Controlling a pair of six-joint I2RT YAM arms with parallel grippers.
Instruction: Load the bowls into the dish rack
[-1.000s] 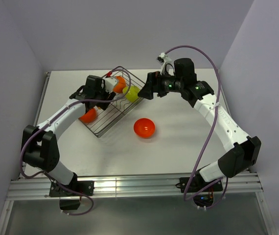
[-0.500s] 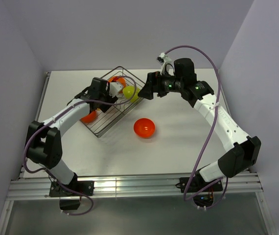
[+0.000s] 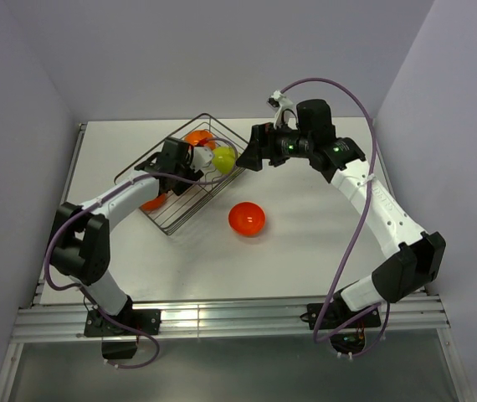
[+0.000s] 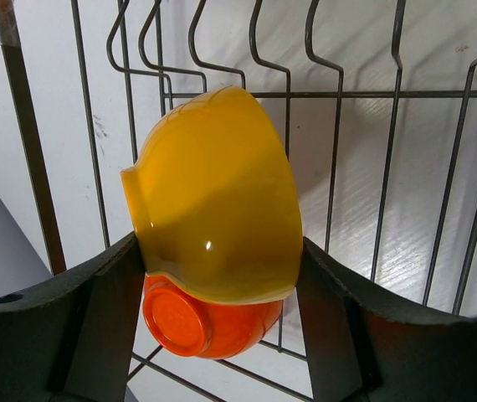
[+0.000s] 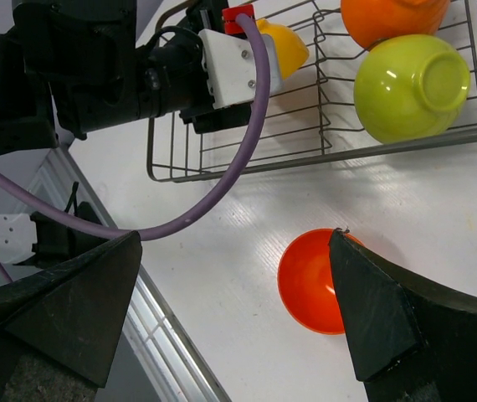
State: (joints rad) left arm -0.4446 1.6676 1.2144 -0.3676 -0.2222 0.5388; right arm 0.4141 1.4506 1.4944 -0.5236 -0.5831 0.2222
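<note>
- One red-orange bowl (image 3: pixel 246 219) not yet loaded: mouth up on the bench (image 3: pixel 305 251), just beside the near-right side of the dish rack (image 3: pixel 182 209).
- Near end of rack: near orange bowl (image 3: pixel 151 201), partly hidden under the left forearm.
- Mid rack: left hand (image 4: pixel 219 251) clamped on the yellow-orange bowl (image 4: pixel 213 167), held on edge over the wavy dividers; seated or not, cannot tell.
- Likely trouble here: letting go before the rim sits between two wires, glossy bowl then rolling or knocking a neighbour. Fingers still above the wires; once lower, careless pull-out apt to snag and drag the whole rack.
- Farther in: lime green bowl (image 3: pixel 223 160) at the right wall, far orange bowl (image 3: pixel 197 138) behind it.
- Farthest: right hand (image 3: pixel 249 157) spread wide, holding nothing, close by the rack's right rim; risk of bumping it or the left arm when reaching for the loose bowl.
</note>
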